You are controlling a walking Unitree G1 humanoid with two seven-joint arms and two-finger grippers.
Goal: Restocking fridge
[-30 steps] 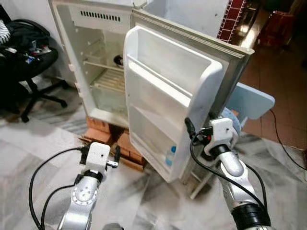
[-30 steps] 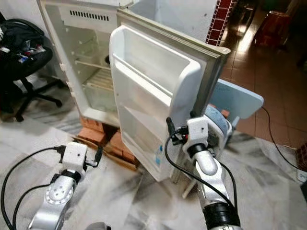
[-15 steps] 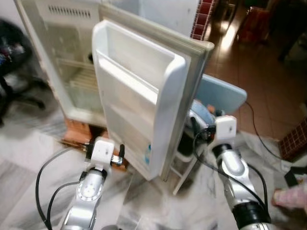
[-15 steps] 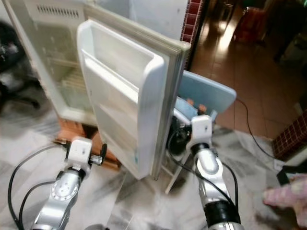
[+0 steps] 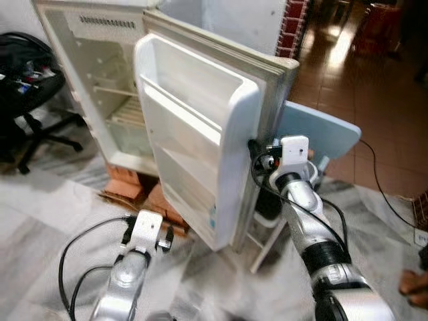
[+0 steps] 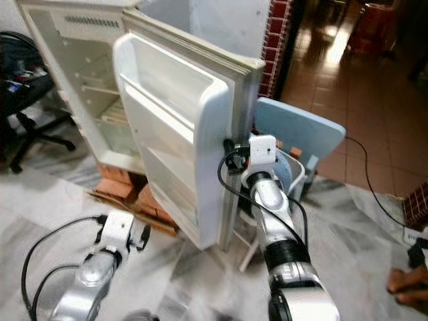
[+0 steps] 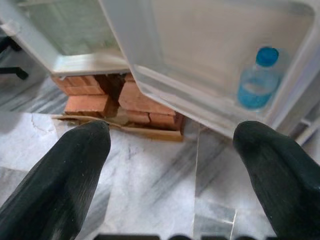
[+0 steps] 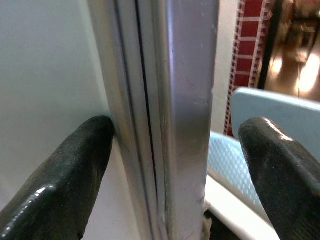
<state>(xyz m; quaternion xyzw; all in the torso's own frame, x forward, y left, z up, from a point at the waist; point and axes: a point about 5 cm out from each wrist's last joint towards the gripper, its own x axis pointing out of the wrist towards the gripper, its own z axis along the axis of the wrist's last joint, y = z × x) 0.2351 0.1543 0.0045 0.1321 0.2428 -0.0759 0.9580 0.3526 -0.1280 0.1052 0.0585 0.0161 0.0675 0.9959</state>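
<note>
The white fridge (image 5: 100, 87) stands open with bare shelves. Its door (image 5: 194, 134) is swung wide toward me. A blue-capped water bottle (image 7: 256, 80) stands in the door's lowest shelf. My right gripper (image 8: 177, 132) is open and straddles the door's free metal edge (image 8: 187, 100): one finger (image 8: 75, 165) rests against the inner white face, the other finger (image 8: 280, 165) is clear of the outer side. My left gripper (image 7: 170, 135) is open and empty, low over the marble floor, facing the door's bottom shelf.
Red bricks (image 5: 130, 184) prop up the fridge. A black office chair (image 5: 27, 87) stands at the left. Behind the door are a light blue chair (image 5: 321, 130) and a white-framed blue seat. A cable (image 5: 388, 200) crosses the floor, and a person's foot (image 5: 414, 281) is at lower right.
The camera has swung and steadied. My right gripper has moved across from beside the door to its free edge and now straddles it. The left arm stays low.
</note>
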